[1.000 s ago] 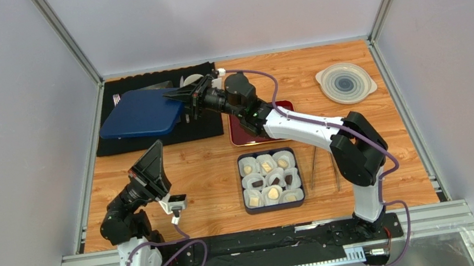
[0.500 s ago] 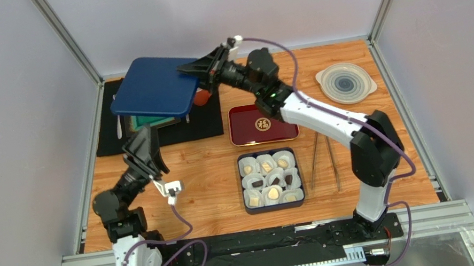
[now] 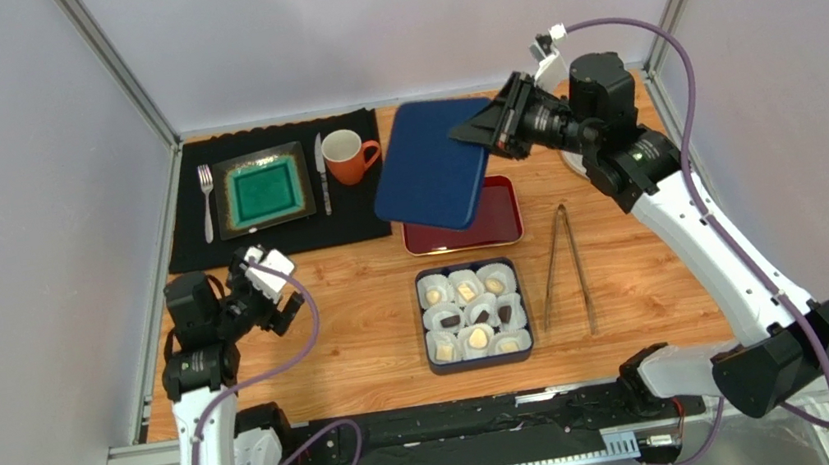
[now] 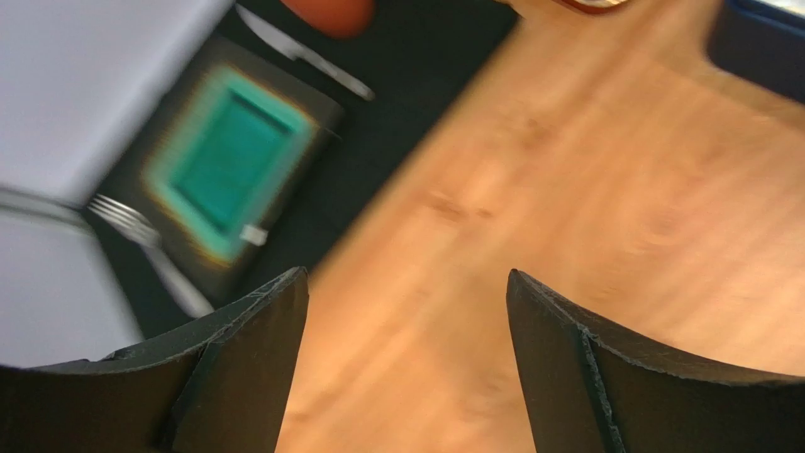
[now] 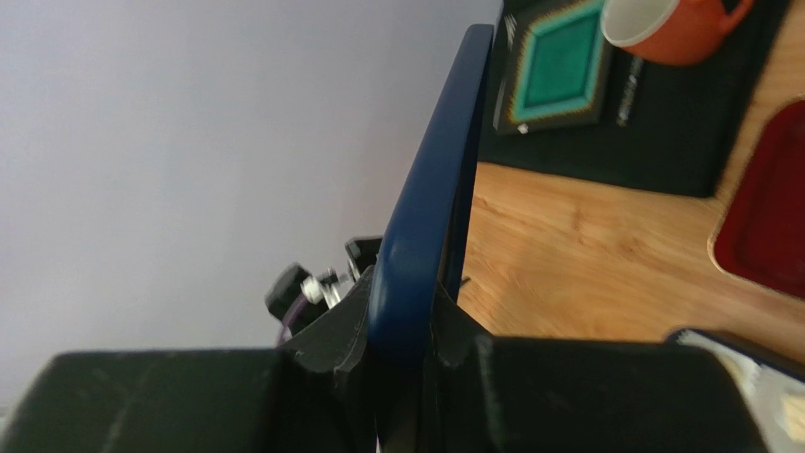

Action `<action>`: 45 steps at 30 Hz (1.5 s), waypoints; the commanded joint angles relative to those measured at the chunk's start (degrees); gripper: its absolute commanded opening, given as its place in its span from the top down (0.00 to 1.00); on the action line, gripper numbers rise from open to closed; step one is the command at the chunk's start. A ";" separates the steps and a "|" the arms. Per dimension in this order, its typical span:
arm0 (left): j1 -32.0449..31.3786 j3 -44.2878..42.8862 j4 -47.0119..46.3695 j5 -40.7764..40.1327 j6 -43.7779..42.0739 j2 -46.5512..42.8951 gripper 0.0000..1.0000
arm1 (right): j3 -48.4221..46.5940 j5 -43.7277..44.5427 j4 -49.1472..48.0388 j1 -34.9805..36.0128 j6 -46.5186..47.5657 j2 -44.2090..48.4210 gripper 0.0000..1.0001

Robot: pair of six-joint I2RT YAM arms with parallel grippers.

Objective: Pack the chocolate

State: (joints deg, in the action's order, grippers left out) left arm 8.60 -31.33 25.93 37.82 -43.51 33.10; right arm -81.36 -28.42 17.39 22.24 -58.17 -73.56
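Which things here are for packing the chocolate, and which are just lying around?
For the job: chocolates, their box, the blue lid held in the right fingers, maybe the tongs.
Just lying about: green plate, fork, knife, orange mug, black mat, red tray.

- Left arm: white link shells and black joint housings, mounted just off the left end of the black base plate.
- Right arm: same white shells and a bulky black joint, mounted on the plate's right end.
- Purple cable: one runs along each arm, and the left one loops over the plate.
- Left gripper: two matte black wedge fingers with moulded seams.
- Right gripper: black fingers on a black body, far beyond the plate.
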 commanded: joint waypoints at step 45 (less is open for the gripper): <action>-23.10 0.57 -7.57 -6.62 36.83 18.14 0.01 | 45.68 -19.56 -8.07 -5.54 11.15 4.83 0.98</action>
State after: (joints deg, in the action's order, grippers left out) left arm -14.24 -28.67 17.96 31.42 -5.91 52.27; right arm -37.23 -48.10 10.24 17.37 -48.75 -67.51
